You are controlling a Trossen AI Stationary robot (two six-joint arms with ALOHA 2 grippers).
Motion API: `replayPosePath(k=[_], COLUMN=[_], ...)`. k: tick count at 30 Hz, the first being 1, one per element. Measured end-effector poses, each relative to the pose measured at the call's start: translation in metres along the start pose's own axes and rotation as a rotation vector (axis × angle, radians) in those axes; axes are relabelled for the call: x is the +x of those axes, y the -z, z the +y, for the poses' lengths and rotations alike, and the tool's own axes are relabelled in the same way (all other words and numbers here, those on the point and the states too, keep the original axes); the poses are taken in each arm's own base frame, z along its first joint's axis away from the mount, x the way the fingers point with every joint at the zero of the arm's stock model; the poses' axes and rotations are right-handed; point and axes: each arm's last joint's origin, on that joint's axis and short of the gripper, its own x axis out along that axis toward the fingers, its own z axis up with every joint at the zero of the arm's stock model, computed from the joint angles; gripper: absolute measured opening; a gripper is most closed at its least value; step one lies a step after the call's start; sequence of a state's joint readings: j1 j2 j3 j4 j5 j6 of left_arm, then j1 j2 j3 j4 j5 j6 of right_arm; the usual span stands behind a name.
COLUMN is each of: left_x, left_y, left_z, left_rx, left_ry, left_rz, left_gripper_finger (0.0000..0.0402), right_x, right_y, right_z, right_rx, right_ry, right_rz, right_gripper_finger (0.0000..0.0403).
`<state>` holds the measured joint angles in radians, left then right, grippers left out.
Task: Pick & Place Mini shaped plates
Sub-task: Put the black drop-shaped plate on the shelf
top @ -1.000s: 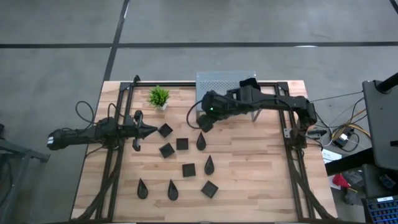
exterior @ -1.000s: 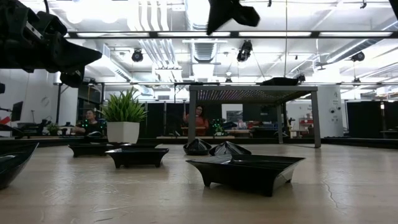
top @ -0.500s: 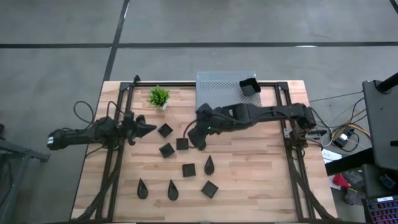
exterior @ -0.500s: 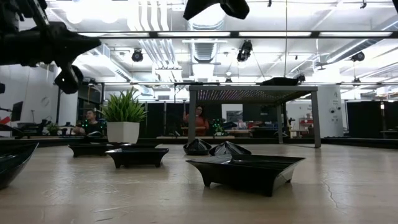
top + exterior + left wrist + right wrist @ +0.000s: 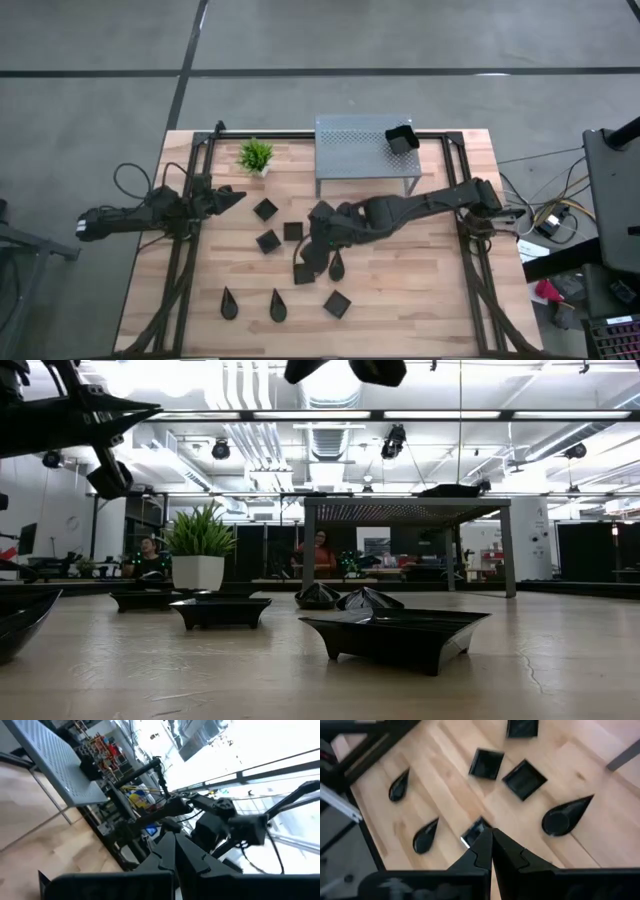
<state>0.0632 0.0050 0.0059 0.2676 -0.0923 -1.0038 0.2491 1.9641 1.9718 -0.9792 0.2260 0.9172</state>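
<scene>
Since a second earlier, the right arm had swung from beside the shelf out over the middle of the table, and the left arm had pulled slightly back toward its edge.

Nearest the front edge of the light wooden slatted table (image 5: 420, 285) lay two small black teardrop-shaped dishes (image 5: 229, 302) and a small black square dish (image 5: 337, 303). Just beyond, the right gripper (image 5: 303, 268) hung above another black square dish (image 5: 471, 832), fingers pressed together and holding nothing. Farther back sat three more black square plates (image 5: 267, 241). The left gripper (image 5: 236, 195) hovered at the left side, also closed and empty. At the far edge stood a small green potted plant (image 5: 256, 156) and a grey perforated metal shelf (image 5: 360, 140) carrying a deeper black square dish (image 5: 401, 139).
</scene>
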Motion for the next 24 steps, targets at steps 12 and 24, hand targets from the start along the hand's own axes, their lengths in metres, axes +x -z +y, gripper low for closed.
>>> replayPosePath(k=[12, 24], left_x=[0.005, 0.007], left_y=[-0.004, -0.020], left_z=[-0.012, -0.037], left_rx=[-0.104, -0.142], left_ry=[0.043, 0.137], left_rz=[0.075, 0.029], left_gripper_finger=[0.0093, 0.0111], right_x=[0.007, 0.011], right_y=[0.044, 0.091], right_z=[0.006, 0.016], right_rx=[-0.014, 0.010], right_ry=[0.086, 0.111], right_rz=[0.116, 0.191], right_gripper_finger=[0.0008, 0.0008])
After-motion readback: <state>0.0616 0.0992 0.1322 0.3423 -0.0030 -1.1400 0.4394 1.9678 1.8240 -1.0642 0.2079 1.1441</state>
